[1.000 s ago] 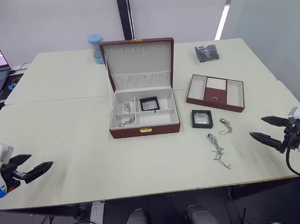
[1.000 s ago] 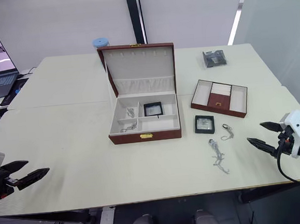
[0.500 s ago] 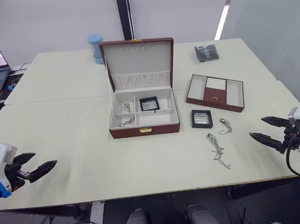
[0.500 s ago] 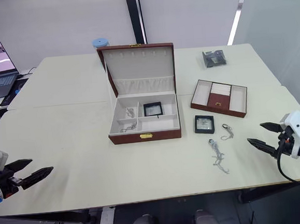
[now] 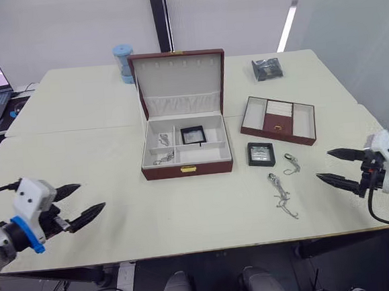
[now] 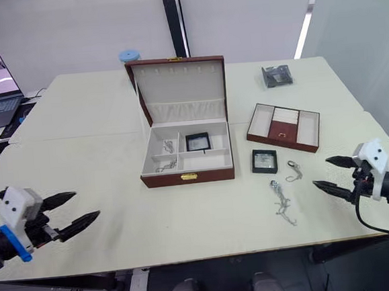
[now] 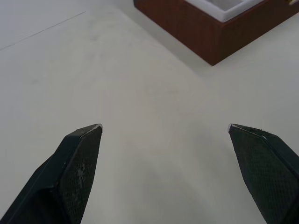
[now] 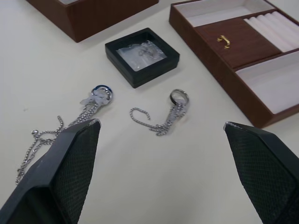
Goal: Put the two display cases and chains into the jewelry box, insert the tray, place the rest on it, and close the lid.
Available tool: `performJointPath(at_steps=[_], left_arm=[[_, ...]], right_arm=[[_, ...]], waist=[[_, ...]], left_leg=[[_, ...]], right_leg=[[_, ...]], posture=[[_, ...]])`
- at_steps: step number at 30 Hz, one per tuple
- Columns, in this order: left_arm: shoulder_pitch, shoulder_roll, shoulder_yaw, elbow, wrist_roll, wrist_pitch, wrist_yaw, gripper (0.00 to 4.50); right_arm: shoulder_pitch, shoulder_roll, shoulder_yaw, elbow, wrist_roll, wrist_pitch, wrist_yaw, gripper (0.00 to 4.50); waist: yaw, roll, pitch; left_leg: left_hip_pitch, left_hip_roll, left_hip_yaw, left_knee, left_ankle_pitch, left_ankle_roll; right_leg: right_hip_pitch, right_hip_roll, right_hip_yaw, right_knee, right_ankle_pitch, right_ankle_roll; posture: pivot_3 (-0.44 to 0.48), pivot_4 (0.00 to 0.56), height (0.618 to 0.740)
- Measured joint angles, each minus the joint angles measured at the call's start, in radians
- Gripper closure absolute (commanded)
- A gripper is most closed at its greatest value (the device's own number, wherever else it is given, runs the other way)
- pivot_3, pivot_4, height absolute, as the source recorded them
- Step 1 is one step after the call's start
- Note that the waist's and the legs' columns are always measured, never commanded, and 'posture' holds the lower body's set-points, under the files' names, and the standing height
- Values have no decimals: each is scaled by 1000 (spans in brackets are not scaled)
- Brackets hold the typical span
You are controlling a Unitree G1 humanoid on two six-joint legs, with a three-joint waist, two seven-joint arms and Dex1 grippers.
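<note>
Jaws spread wide on both the left gripper [image 5: 77,202] and right gripper [image 5: 332,165], the second display case [image 5: 261,153] and two chains [image 5: 283,196] lie right of the open jewelry box [image 5: 187,167], where thin links could slip a pinch.

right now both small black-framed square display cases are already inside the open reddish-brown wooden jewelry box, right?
Not both. One black-framed square display case lies inside the open reddish-brown wooden jewelry box; the other display case sits on the table beside the box, as the left eye view shows.
</note>
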Motion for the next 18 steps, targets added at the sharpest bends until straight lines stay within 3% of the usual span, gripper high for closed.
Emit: performJointPath(at_steps=[4, 11, 18], left_arm=[[-16, -17, -123, -145, -18, 9, -11, 32], [-99, -88, -289, -243, -29, 5, -5, 32], [-169, -162, -411, -247, -26, -70, -18, 32]], right_arm=[[-134, -20, 94, -16, -18, 22, 50, 0], [-328, -34, 274, 26, -91, 62, 131, 0], [-535, 84, 448, 180, -234, 58, 148, 0]], waist=[[-1, 1, 1], [1, 1, 1], [-2, 2, 1]], left_leg=[[0, 0, 0, 0, 0, 0], [0, 0, 0, 0, 0, 0], [0, 0, -1, 1, 0, 0]], right_leg=[[0, 0, 0, 0, 0, 0], [0, 1, 0, 0, 0, 0], [-1, 2, 0, 0, 0, 0]], posture=[[0, 150, 740], [0, 150, 740], [0, 150, 740]])
